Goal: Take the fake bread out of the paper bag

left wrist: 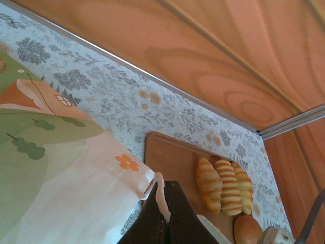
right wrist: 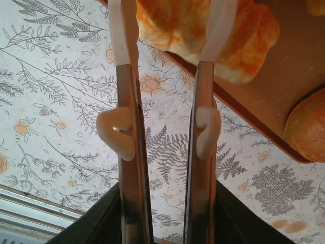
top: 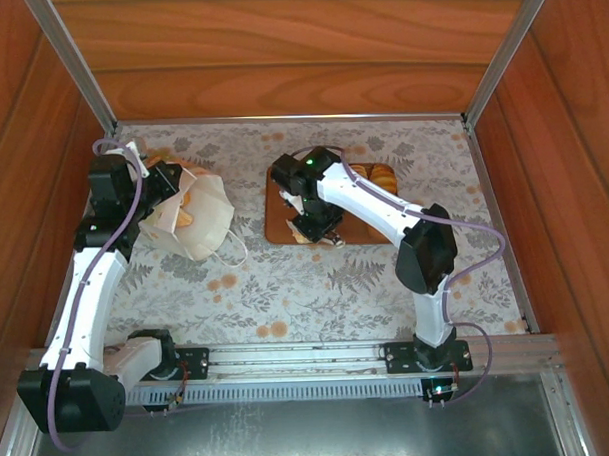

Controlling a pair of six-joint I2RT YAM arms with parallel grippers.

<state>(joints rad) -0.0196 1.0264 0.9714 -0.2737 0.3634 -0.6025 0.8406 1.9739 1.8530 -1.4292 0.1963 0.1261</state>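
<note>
The right gripper is pointing away from the lens, its pale fingers open above a piece of fake bread over the near edge of the brown tray, with that arm folding leftward from its elbow. The left gripper is pressing together on the paper bag rim, its arm stretching up the left side of the table. Ridged rolls are lying on the tray

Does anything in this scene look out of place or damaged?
Yes: the paper bag lies tipped and crumpled on the left of the table, its rim pinched by the shut left pincer. The right pincer is open over a pastry at the tray edge; nothing is spilled.
</note>
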